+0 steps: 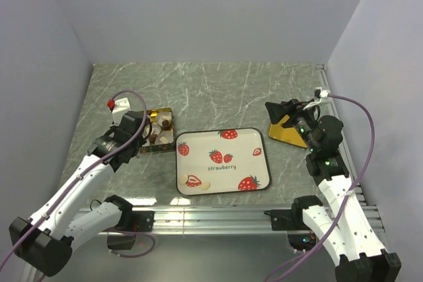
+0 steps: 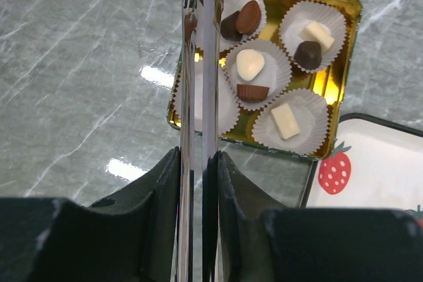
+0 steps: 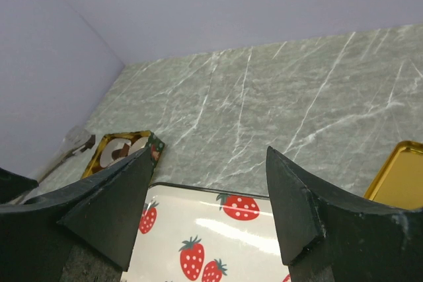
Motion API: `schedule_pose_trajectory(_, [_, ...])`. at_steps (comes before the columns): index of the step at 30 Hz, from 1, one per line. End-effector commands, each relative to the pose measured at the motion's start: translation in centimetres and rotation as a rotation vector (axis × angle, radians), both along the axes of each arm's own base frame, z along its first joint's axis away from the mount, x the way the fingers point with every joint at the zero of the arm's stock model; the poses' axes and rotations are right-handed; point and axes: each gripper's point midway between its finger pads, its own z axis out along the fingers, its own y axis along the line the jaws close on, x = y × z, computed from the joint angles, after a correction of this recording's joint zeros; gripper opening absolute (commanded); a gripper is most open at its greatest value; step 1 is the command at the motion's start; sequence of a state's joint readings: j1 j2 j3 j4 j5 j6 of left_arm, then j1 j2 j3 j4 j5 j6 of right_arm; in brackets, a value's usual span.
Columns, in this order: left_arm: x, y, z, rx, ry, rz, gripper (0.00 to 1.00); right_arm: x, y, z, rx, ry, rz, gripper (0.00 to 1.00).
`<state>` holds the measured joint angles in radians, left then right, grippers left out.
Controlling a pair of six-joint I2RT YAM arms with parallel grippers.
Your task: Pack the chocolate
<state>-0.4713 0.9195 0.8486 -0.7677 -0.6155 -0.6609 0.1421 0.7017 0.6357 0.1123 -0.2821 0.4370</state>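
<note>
My left gripper (image 2: 198, 163) is clamped on thin metal tongs (image 2: 201, 64), tips nearly together over the gold tin (image 2: 344, 11) holding the chocolates (image 2: 250, 64) in paper cups, left of the strawberry tray (image 1: 238, 143), while my right gripper (image 3: 210, 156) hangs spread apart, seemingly spare.

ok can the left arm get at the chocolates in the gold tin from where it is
Probably yes: the left gripper is shut on metal tongs whose tips hang over the open gold tin, and nothing covers the chocolates.
</note>
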Motion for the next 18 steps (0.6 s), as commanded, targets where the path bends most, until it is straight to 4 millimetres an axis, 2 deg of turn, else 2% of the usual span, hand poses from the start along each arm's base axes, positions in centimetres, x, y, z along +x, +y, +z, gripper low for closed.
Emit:
schedule_pose_trajectory(1, [1.2,-1.1,2.0,-0.057,-0.077,-0.056,0.29,0.0,0.3,2.6,0.003,-0.077,0.008,0.76])
schedule_pose_trajectory(8, [1.9,-1.7,1.1,-0.064,-0.038,-0.092,0.29,0.1,0.1,2.6,-0.002,-0.077,-0.003,0.76])
schedule_pose_trajectory(18, [1.5,-0.8,1.1,-0.049,-0.042,-0.045,0.3,0.4,0.1,2.3,-0.006,-0.067,-0.006,0.76])
